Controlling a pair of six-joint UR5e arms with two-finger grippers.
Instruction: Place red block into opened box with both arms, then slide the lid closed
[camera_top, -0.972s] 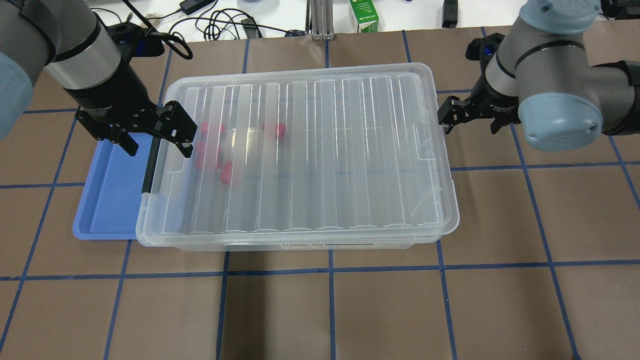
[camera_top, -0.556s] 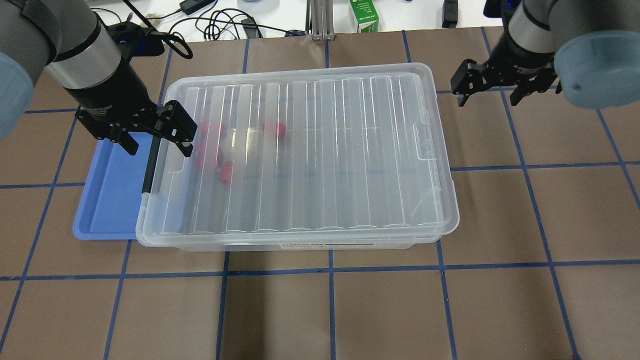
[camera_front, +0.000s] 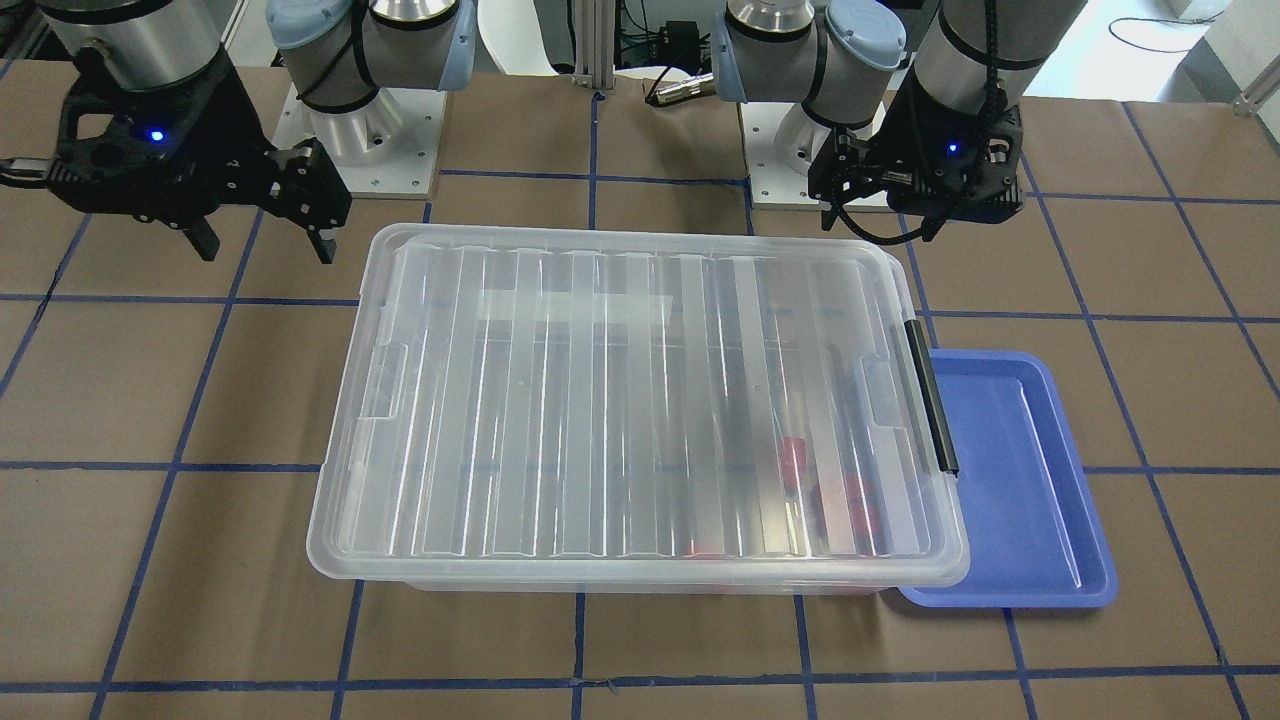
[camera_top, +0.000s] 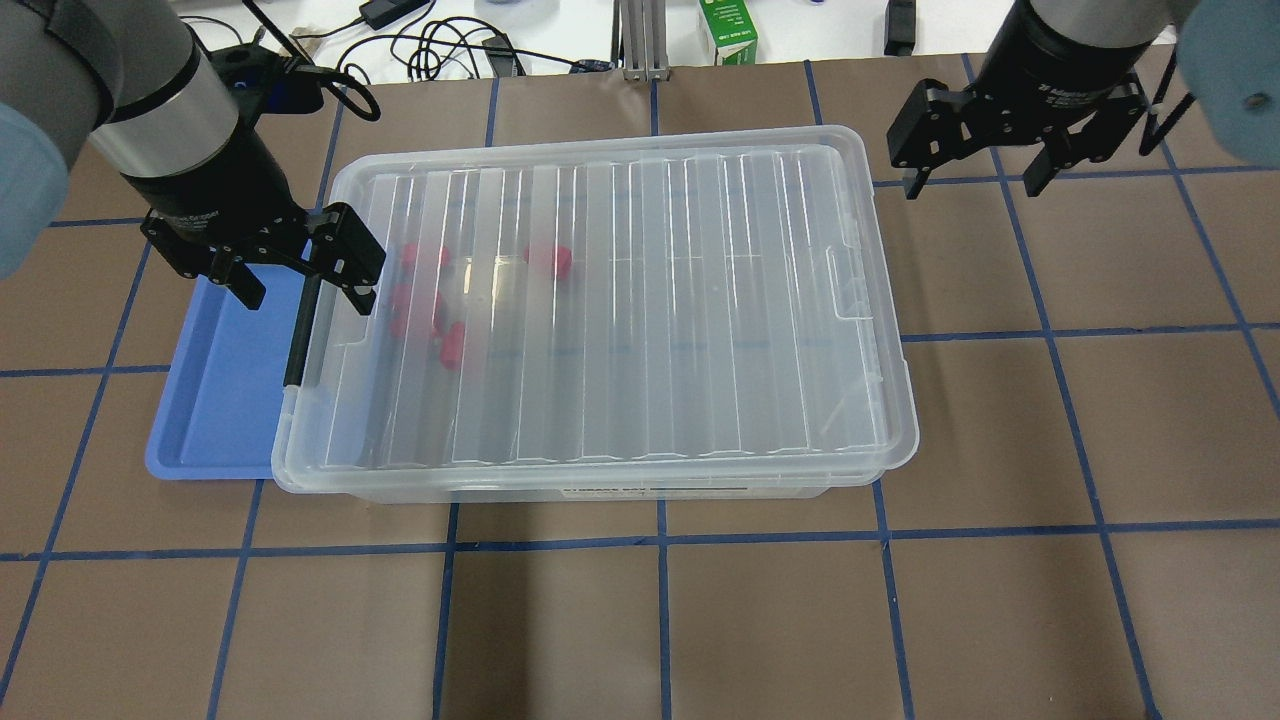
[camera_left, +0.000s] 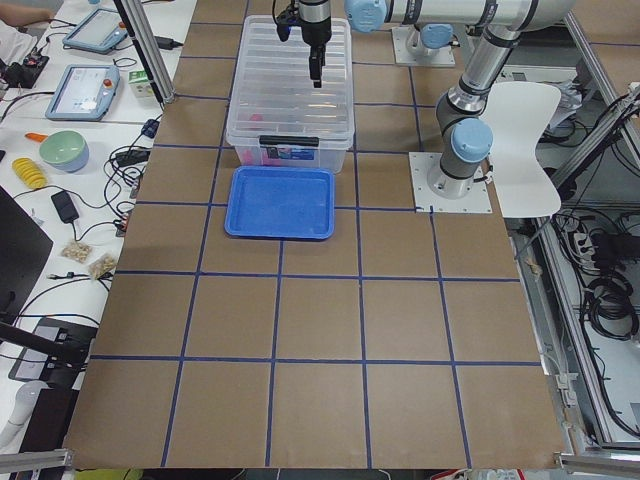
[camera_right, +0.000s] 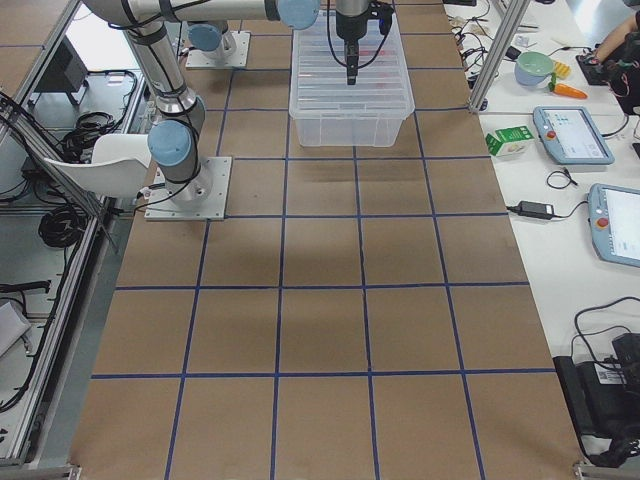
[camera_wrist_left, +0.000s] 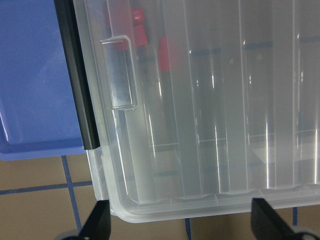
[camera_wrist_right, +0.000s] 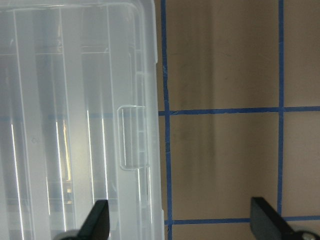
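The clear box (camera_top: 600, 487) stands mid-table with the ribbed lid (camera_top: 640, 300) lying flat over it. Several red blocks (camera_top: 432, 300) show blurred through the lid near the box's left end, also seen as red blocks (camera_front: 845, 500) from the front and red blocks (camera_wrist_left: 142, 32) in the left wrist view. My left gripper (camera_top: 305, 288) hangs open and empty above that end, over the black bar (camera_top: 298, 335). My right gripper (camera_top: 978, 182) is open and empty, clear of the box, beyond its far right corner.
A blue tray (camera_top: 215, 390) lies against the box's left end, partly under it. Cables (camera_top: 440, 45) and a green carton (camera_top: 728, 30) sit past the table's far edge. Brown table with blue grid lines stretches in front and to the right.
My right gripper has drawn back from the box's right end toward the table's far right and turned. My left gripper has barely moved. Box, lid and blocks stayed put.
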